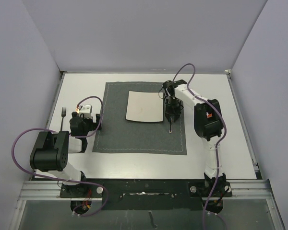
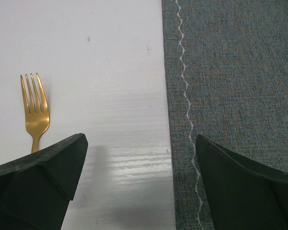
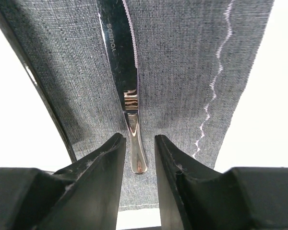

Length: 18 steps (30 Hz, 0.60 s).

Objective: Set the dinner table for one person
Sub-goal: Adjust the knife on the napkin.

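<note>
- Counter (image 1: 134, 163), the white dinner table, lay flat beneath both arms and filled the workspace.
- Low over it hung the right claw (image 3: 140, 143), its jaws slightly parted on either side of a knife handle and not visibly pinching it.
- Between those jaws, the steel knife (image 3: 122, 57) lay flat on a grey placemat (image 3: 182, 72), just right of a square white plate (image 1: 145, 106) on the same mat.
- Farther left, the left claw (image 2: 139, 158) was spread wide and empty, hovering where the mat's stitched edge met bare counter.
- Beside one of that claw's fingers, a gold fork (image 2: 35, 108) lay on the bare counter, off the mat.
- Judged by its look, the counter was rigid, heavy and fixed, so not something to grip at all. Its top seemed smooth and glossy, so cutlery would probably slide on it.
- Any hold would likely go on the settings instead, with the thin fork pinched across its narrow handle.
</note>
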Motion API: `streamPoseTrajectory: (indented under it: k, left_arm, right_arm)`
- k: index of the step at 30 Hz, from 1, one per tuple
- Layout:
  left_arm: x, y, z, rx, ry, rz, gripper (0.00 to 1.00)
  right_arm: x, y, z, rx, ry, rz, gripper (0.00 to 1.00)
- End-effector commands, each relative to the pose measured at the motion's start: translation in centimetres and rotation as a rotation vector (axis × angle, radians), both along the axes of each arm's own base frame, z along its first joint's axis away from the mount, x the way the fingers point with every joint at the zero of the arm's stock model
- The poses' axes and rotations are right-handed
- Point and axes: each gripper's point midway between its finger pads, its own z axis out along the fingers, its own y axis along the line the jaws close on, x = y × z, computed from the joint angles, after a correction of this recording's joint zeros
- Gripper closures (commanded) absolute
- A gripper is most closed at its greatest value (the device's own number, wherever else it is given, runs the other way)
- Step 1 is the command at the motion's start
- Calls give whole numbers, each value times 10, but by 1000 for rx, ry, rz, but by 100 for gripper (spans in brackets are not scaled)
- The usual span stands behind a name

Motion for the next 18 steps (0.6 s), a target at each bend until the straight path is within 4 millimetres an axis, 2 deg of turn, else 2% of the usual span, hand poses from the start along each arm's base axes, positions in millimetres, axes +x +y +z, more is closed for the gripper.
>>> streamPoseTrajectory:
  k: [1, 7, 11, 18]
  left_arm:
    - [13, 2, 13, -10, -52, 12, 2]
    - [13, 2, 13, -10, -52, 12, 2]
    - [13, 3, 13, -9, -51, 13, 2]
    - [13, 2, 13, -10, -51, 13, 2]
  right_arm:
    - [21, -2, 62, -5, -185, -35, 67]
    - [26, -7, 97, 0, -289, -36, 66]
    - [24, -24, 118, -25, -337, 21, 63]
    - [15, -77, 109, -4, -311, 156, 57]
